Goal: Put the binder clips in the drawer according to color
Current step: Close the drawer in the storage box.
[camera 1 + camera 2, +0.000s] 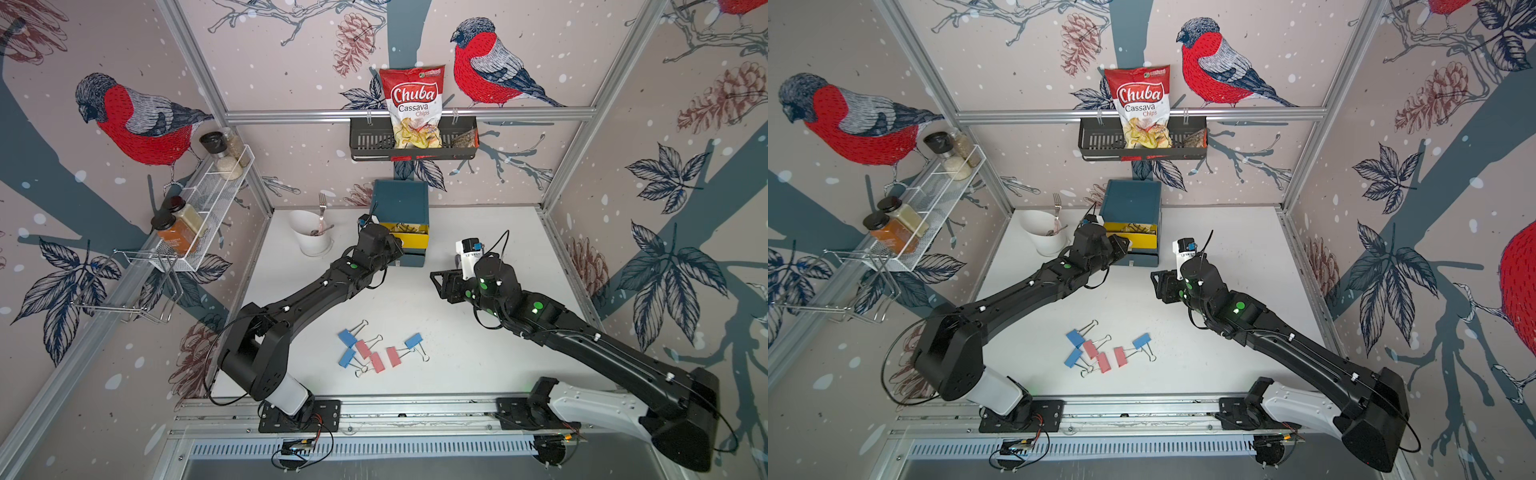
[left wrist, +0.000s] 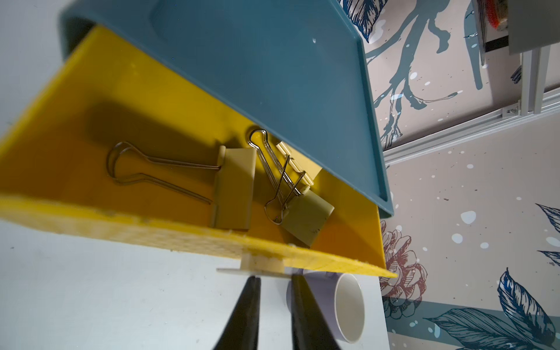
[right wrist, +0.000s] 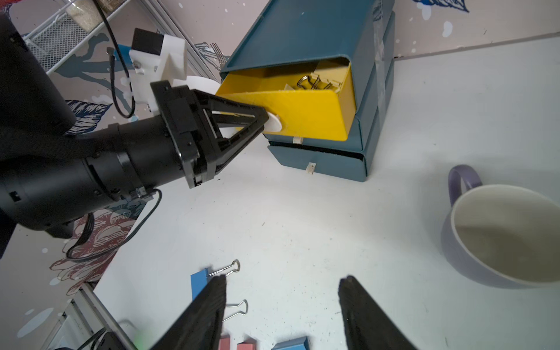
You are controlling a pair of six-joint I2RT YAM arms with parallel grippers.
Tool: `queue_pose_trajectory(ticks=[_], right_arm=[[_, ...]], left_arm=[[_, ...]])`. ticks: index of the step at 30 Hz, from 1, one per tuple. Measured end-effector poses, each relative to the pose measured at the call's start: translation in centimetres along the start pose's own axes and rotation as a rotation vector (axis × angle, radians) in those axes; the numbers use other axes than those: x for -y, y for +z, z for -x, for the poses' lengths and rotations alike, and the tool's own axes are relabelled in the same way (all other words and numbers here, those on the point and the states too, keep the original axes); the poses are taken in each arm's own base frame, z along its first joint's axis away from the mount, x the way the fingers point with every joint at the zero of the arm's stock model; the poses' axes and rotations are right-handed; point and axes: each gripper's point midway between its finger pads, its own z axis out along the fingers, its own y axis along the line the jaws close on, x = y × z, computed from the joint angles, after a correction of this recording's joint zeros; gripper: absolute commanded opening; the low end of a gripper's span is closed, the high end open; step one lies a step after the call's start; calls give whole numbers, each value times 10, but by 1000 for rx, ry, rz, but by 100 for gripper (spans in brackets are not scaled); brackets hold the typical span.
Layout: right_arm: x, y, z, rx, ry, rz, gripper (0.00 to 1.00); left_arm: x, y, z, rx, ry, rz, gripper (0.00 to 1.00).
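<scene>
Table (image 1: 478, 365): six loose clips (image 1: 377, 361) front centre, three blue, three pink-red, well apart from the chest (image 1: 401, 199) at the back wall; its top drawer (image 1: 415, 241) stands pulled out; lower drawers (image 3: 318, 163) shut.

Step, as I read it: yellow batch is in, top drawer about to be shut.

Left gripper (image 3: 266, 118) sits at the drawer front; jaws nearly together with a thin gap, tips against the tab (image 2: 251, 270); can't tell if it pinches the tab or only butts it. Right gripper (image 3: 285, 280) hangs over bare table between chest and loose clips; jaws wide, nothing in them.

Next move, my guess: a straight push along the drawer's run, square to the front so the light chest doesn't skid or twist; then open a teal drawer for blue or pink-red.

Views:
- Both top views give layout and loose-clip count; tab not made out there.
- Mug (image 3: 447, 239) shows in both wrist views; can't find it from the top.
- Left wrist view best shows the yellow clips (image 2: 233, 188) inside; two plain, a third half under the chest's roof.
- Right wrist view shows tips and tab side-on.
</scene>
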Motion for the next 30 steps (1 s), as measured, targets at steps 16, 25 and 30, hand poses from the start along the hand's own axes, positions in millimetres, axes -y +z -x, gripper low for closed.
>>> queue_pose_trajectory(ticks=[16, 25, 30], right_arm=[[2, 22, -30, -48, 109, 38, 54], [5, 24, -42, -77, 123, 38, 54], [6, 23, -46, -83, 123, 40, 53]], left_arm=[[3, 24, 16, 16, -8, 1, 22], [-6, 26, 9, -2, -13, 10, 53], [-9, 14, 7, 4, -14, 0, 55]])
